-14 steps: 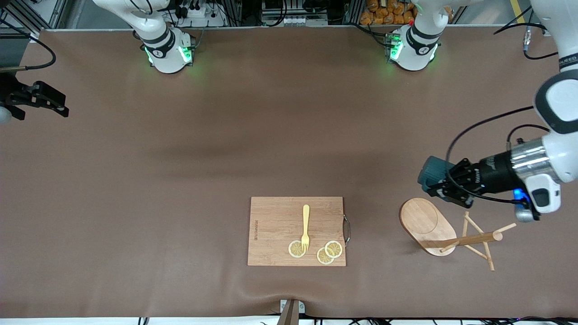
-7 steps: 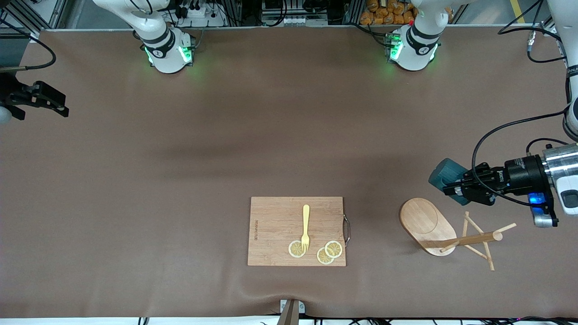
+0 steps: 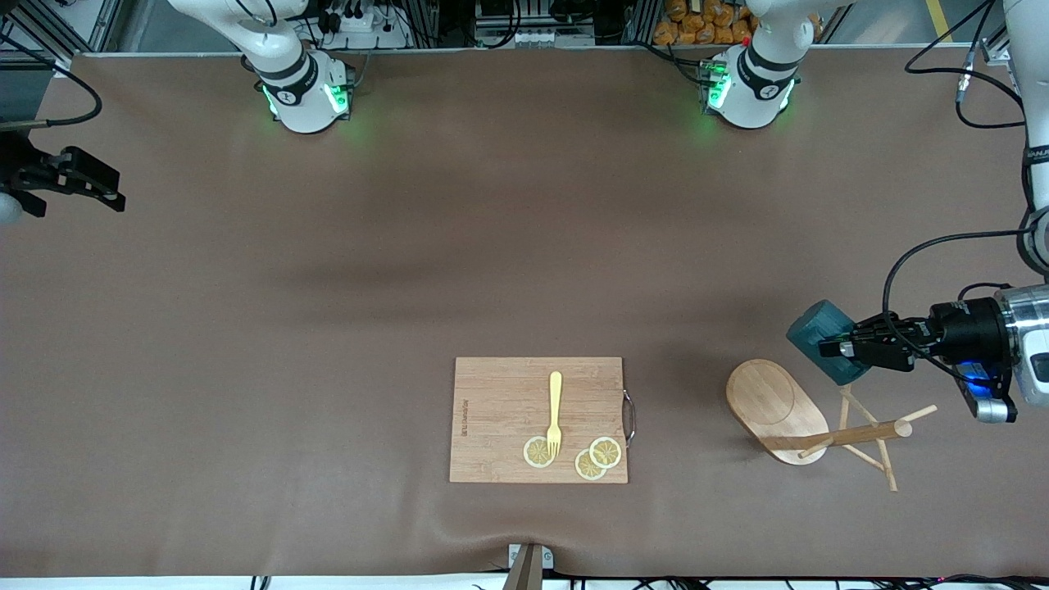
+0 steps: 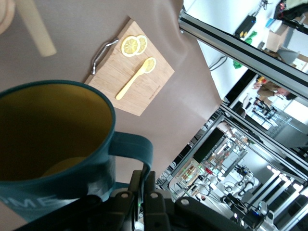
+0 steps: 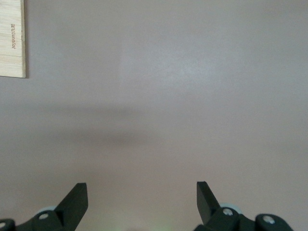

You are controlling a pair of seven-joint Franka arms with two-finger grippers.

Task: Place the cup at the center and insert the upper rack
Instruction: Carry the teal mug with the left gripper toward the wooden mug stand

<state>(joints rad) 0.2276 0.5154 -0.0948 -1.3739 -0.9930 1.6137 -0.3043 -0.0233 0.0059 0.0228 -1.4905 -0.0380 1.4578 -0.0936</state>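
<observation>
- Your left gripper [image 3: 832,348] is clamped on the cup [image 3: 822,338], aloft near the worktop's left-arm edge, beside the upright mug tree [image 3: 807,418].
- Carry it level to mid-worktop, clear of the cutting board [image 3: 538,419].
- Right gripper [image 5: 142,197] waits, fingers apart.
- Only the left wrist view shows the cup's yellow inside and handle [image 4: 132,150].

The left arm reaches in from its end of the table, wrist turned level, and its left gripper [image 3: 829,348] is clamped on the cup [image 3: 819,336], held in the air tipped on its side. The right gripper [image 5: 142,199] waits over bare table at the right arm's end, its fingers [image 5: 77,199] spread wide.
</observation>
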